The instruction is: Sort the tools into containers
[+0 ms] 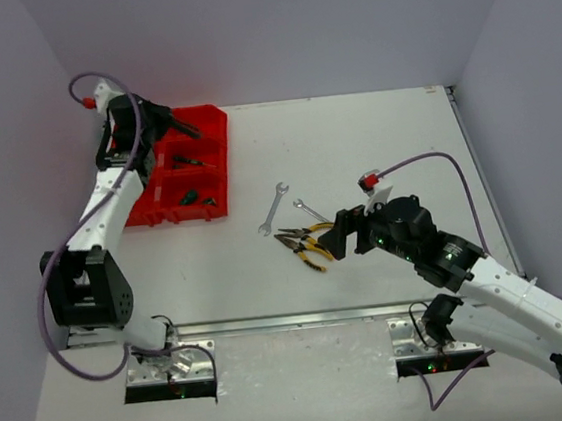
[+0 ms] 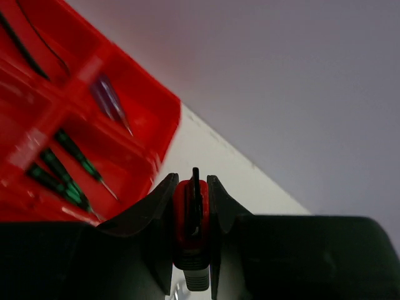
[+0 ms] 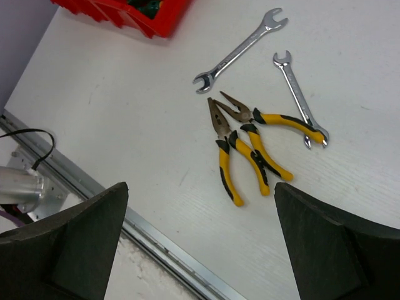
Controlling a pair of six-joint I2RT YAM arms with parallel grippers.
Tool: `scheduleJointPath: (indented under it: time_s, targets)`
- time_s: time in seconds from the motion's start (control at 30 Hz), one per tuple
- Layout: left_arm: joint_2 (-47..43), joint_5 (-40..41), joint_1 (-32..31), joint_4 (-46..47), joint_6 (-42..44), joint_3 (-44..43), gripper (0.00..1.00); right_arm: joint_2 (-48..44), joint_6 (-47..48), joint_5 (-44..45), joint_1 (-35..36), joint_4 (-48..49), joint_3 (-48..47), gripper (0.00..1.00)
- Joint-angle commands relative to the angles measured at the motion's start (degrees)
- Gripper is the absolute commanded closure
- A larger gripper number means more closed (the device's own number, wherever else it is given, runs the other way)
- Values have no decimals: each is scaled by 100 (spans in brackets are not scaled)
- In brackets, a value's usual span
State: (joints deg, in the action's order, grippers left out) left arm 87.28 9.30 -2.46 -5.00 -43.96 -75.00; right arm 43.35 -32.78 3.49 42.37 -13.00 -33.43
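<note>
The red organiser tray (image 1: 210,127) lies at the far left of the table. My left gripper (image 1: 173,121) hangs over its far end, shut on the red-black cutters (image 2: 186,212); in the left wrist view the jaws (image 2: 190,187) clamp the red handle. The tray's compartments (image 2: 169,119) hold green-handled screwdrivers (image 2: 69,172) and a purple one (image 2: 109,103). My right gripper (image 1: 332,238) is open and empty, just right of two yellow-black pliers (image 1: 310,248) on the table. In the right wrist view the gripper (image 3: 200,187) is above the pliers (image 3: 224,156).
Two silver wrenches (image 1: 273,209) (image 1: 311,210) lie just beyond the pliers; the right wrist view shows them too (image 3: 240,50) (image 3: 299,100). A metal rail (image 3: 156,244) runs along the near table edge. Grey walls enclose the table.
</note>
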Motion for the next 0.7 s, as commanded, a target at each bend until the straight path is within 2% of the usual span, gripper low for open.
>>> scheduleJointPath:
  time_s: [0.0, 0.13, 0.2, 0.47, 0.67]
  targets:
    - [1544, 398, 1489, -241, 46, -1520, 100, -430, 26, 230, 8, -426, 186, 1]
    - [3336, -67, 1953, -261, 987, -3620, 100, -556, -73, -359, 9, -1026, 191, 1]
    - [4011, -285, 2101, -294, 1016, -4321, 100, -646, -86, -560, 16, -1118, 248, 1]
    - [5108, -879, 2250, 588, 870, -4936, 100, -919, -163, -834, 8, -1046, 296, 1]
    - [5308, -1214, 2250, 842, 560, -4945, 97, -634, -193, -807, 17, -835, 417, 1]
